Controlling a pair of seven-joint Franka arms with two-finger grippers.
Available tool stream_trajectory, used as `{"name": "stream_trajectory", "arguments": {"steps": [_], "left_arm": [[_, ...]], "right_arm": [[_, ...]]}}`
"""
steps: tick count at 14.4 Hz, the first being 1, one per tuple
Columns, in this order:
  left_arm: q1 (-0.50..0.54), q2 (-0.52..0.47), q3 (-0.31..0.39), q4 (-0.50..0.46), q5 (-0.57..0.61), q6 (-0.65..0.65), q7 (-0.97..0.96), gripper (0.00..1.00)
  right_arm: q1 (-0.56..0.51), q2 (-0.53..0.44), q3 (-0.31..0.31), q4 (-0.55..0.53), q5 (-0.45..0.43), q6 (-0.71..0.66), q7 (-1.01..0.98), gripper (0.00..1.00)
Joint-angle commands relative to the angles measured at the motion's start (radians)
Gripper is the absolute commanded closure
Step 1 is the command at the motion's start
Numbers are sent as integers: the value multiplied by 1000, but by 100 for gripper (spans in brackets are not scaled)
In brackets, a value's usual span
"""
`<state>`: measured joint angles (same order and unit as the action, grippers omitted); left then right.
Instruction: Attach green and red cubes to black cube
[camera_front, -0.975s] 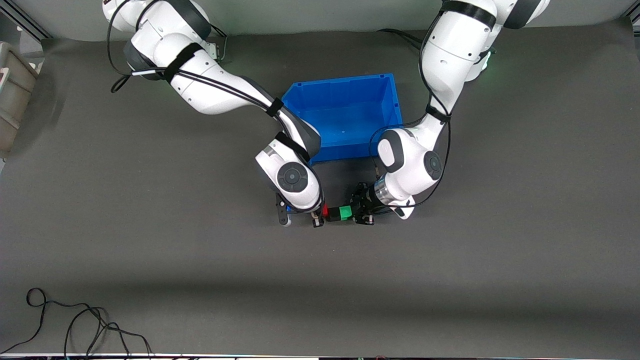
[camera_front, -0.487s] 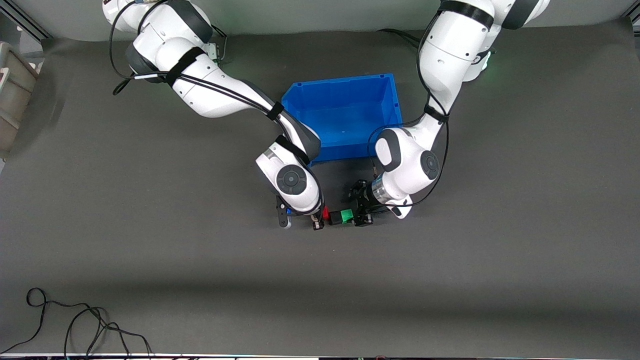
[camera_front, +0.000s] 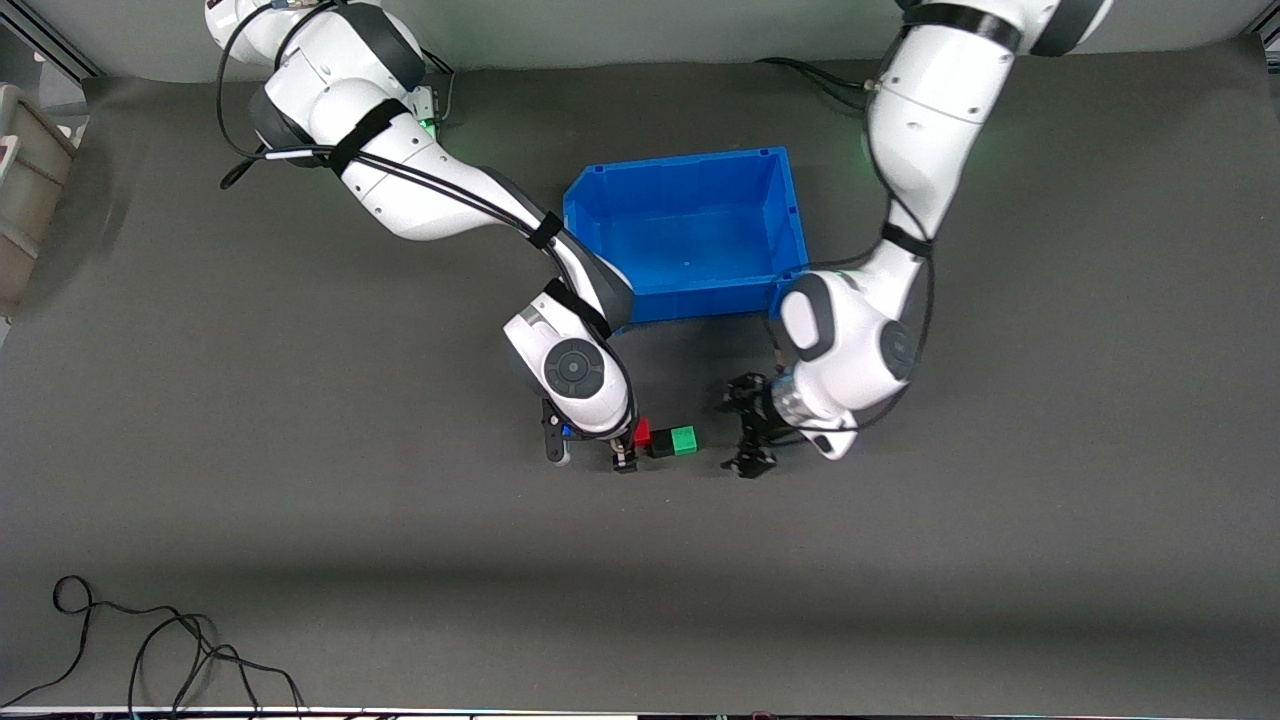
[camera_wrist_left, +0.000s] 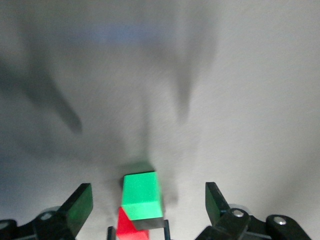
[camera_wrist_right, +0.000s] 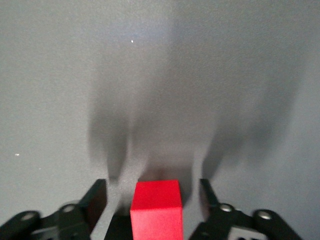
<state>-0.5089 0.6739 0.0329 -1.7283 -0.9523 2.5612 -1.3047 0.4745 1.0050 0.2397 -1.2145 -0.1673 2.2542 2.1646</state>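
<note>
The red cube (camera_front: 642, 432), black cube (camera_front: 661, 447) and green cube (camera_front: 684, 440) sit joined in a short row on the grey mat, nearer the front camera than the blue bin. My right gripper (camera_front: 628, 448) is open with its fingers on either side of the red cube (camera_wrist_right: 156, 207), a gap on each side. My left gripper (camera_front: 738, 435) is open and empty, drawn back from the green end toward the left arm's end of the table. In the left wrist view the green cube (camera_wrist_left: 142, 195) lies ahead between the open fingers (camera_wrist_left: 216, 202), with the red cube (camera_wrist_left: 131, 227) past it.
The blue bin (camera_front: 690, 300) stands empty between the two arms, close to both elbows. A grey crate (camera_front: 25, 190) sits at the right arm's end of the table. A black cable (camera_front: 150, 650) lies near the front edge.
My left gripper has let go of the green cube and pulled back toward the left arm's end. The row of cubes and my right gripper have shifted slightly toward the front camera.
</note>
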Motion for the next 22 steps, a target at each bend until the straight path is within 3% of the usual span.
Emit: {"name": "stream_trajectory", "arguments": {"steps": [1, 5, 8, 13, 17, 19, 22], "left_arm": [[130, -82, -4, -17, 119, -165, 8, 0], [327, -166, -1, -17, 251, -436, 220, 0], [456, -229, -2, -10, 452, -593, 376, 0], [584, -329, 2, 64, 611, -813, 709, 0], [629, -375, 1, 191, 705, -1028, 980, 0], [618, -419, -5, 214, 766, -1056, 1186, 0], [566, -500, -11, 204, 858, -1063, 1300, 0]], "right_arm": [[7, -44, -42, 12, -24, -31, 8, 0], [-33, -271, -91, -136, -17, -136, -133, 0], [-144, -496, -82, -343, -14, -136, -325, 0], [-293, -803, -77, -592, -14, -157, -711, 0], [-391, -956, -72, -617, -11, -339, -1071, 0], [-443, -999, -72, -608, -8, -412, -1310, 0], [-502, -1045, -72, -597, 67, -453, -1638, 0]]}}
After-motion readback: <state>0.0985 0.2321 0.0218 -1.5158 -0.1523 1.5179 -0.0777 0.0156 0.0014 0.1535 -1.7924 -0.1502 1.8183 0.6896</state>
